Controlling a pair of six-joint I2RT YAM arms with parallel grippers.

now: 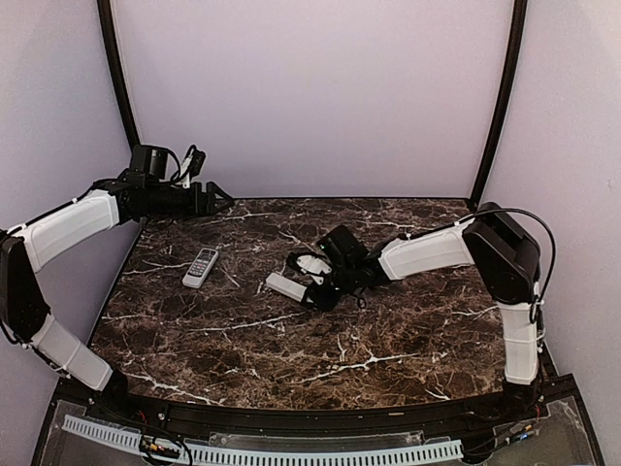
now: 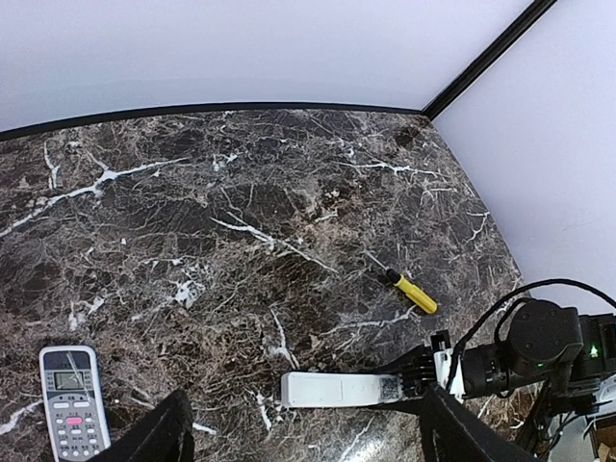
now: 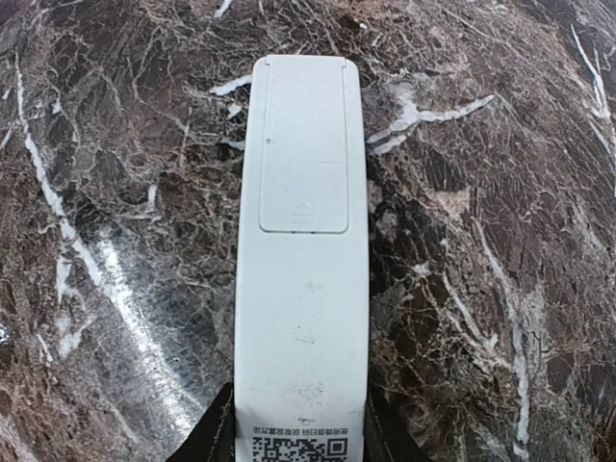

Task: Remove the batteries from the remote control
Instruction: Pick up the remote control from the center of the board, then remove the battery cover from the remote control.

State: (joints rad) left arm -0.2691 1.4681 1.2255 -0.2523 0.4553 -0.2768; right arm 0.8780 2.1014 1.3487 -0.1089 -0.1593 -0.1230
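Right end effector [image 3: 298, 430] is gripping the white remote [image 3: 303, 241], likely light, stiff, slick, by its long edges at frame bottom, battery cover [image 3: 303, 144] closed; left end effector [image 1: 221, 198] is hovering open.

My left gripper [image 1: 218, 197] hangs high on the left with nothing close around it. The grey remote [image 1: 201, 267] lies under it. The white remote [image 1: 284, 284] lies mid-way across the table [image 1: 291, 359], and my right arm [image 1: 427, 250] slants in from the right. A yellow screwdriver [image 2: 412, 292] lies just beyond. The near marble and the far-left marble are open.
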